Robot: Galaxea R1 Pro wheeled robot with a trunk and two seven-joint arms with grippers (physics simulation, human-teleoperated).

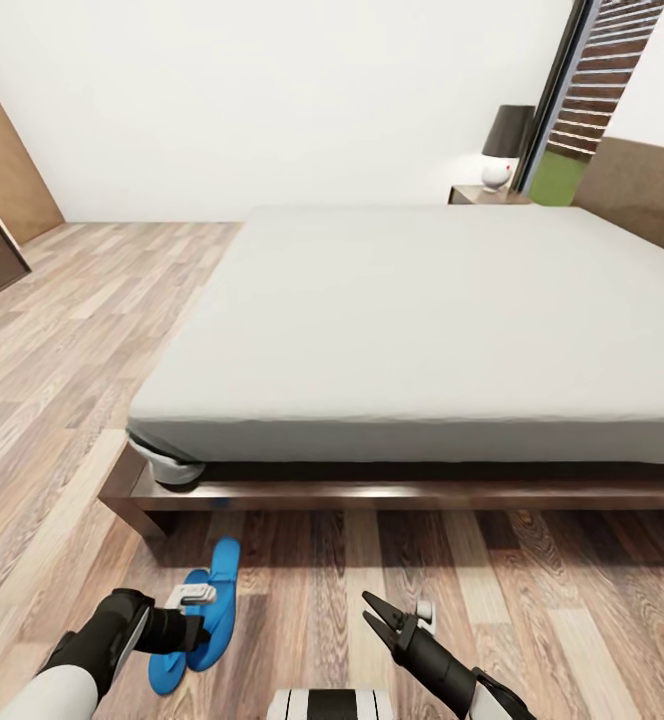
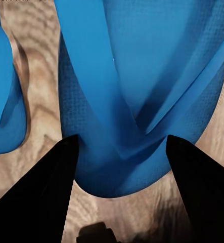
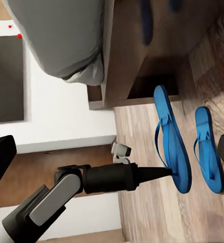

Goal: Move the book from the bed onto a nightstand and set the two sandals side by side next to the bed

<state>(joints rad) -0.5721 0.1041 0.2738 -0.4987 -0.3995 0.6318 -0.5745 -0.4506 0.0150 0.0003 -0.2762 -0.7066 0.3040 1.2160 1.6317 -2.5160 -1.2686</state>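
So we're in the sandal part of the job right now. Starting at the lower left of the head view: the left gripper (image 1: 200, 610) is holding one sandal just above the wood floor (image 1: 62, 400) near the corner of the bed (image 1: 422, 320), and the other is lying on the floor. In the left wrist view its fingers (image 2: 38, 195) are spread wide, one on each side of the end of one sandal (image 2: 137, 101), with the strap running up the middle. They're gripping it by the sides of its toe end. The other sandal (image 2: 3, 91) is peeking in at that picture's left edge.

Moving right, the right wrist view is showing both flip-flops parallel and close together in the right part of the frame, with the left arm's gripper holding the longer-looking one (image 3: 171, 147).

Further right in the head view, the right gripper (image 1: 374, 612) is sitting at lower center, fingers parted and holding nothing. Up in the upper right there's a nightstand (image 1: 487, 195) with a lamp (image 1: 504, 145). No book is lying on the mattress.

My guess for next: either nudge that sandal over, or set it down and back off if the pair already counts as side by side.
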